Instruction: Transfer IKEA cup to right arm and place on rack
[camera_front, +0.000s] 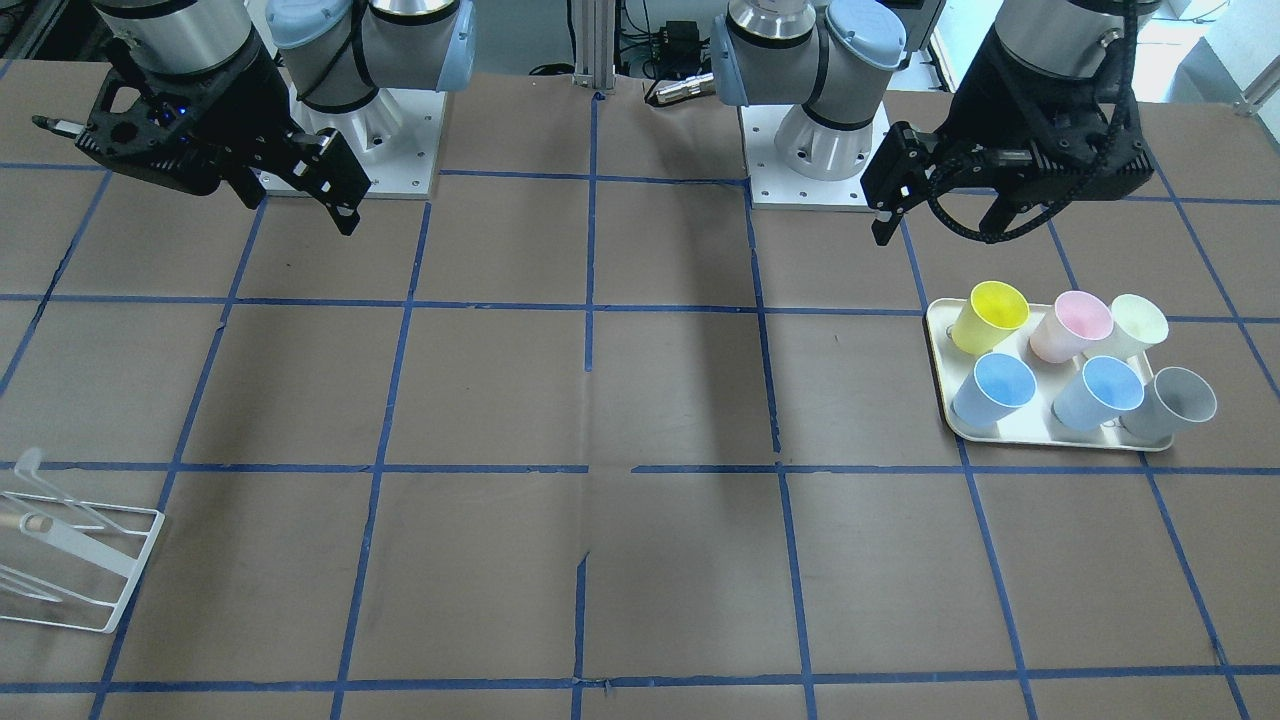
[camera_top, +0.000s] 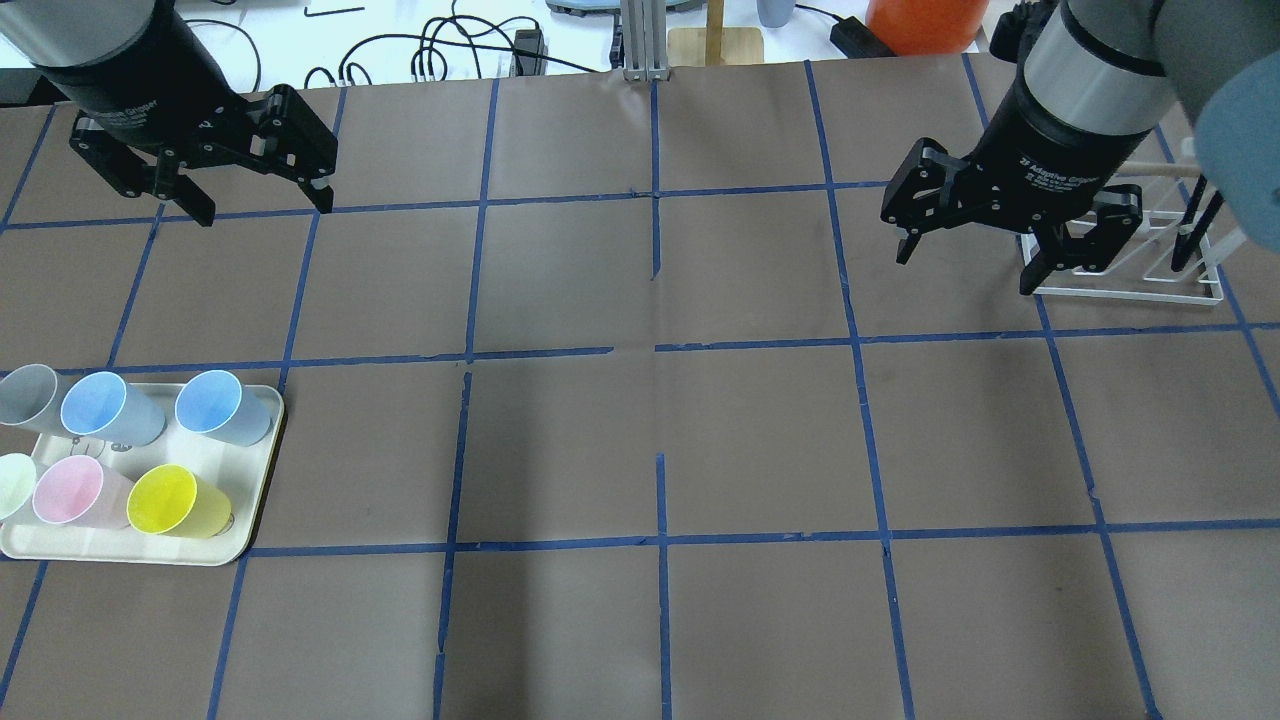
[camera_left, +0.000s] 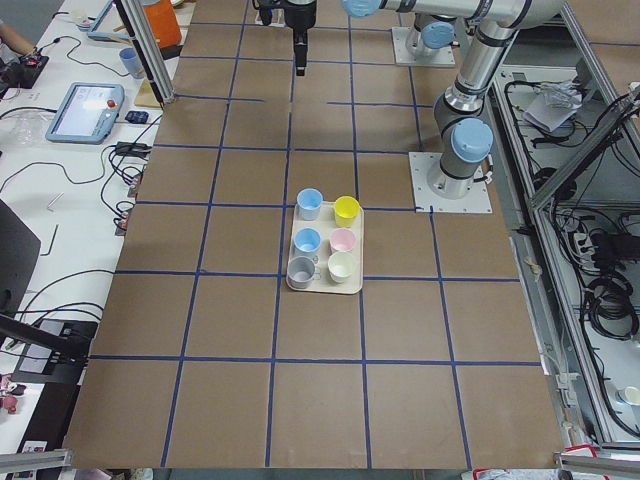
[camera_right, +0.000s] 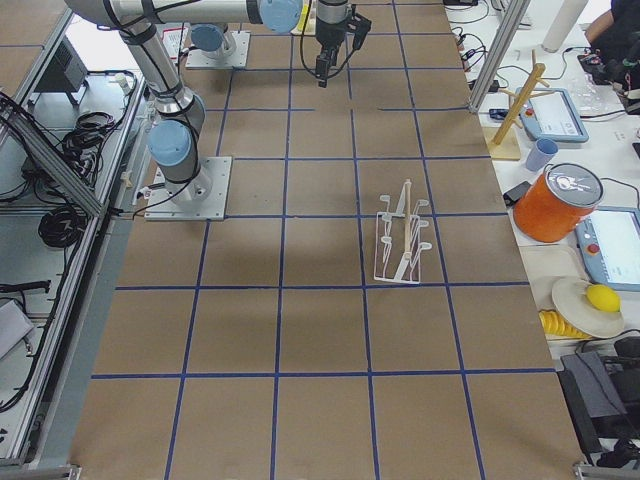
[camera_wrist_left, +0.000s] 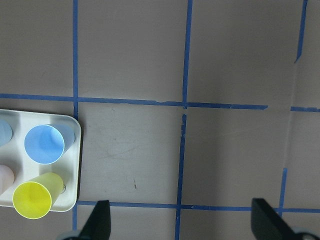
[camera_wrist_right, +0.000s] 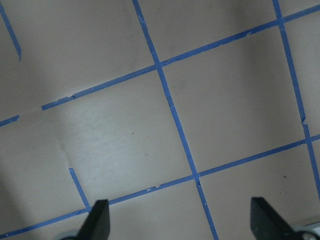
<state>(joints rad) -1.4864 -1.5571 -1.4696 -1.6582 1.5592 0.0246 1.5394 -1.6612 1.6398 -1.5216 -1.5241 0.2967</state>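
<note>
Blue cup (camera_top: 222, 406), one of two alike, upright on cream tray (camera_top: 250, 460) among other cups (camera_top: 68, 492), at left end of table (camera_top: 660, 420). Left hand (camera_top: 265, 208) released, empty, raised near the tray. Right hand (camera_top: 965, 268) released, empty, raised apart from white rack (camera_right: 402, 240).

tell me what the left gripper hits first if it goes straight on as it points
Probably the bare table: the left gripper points down at it, fingers open, and the tray of cups sits off to the side of that line.
</note>
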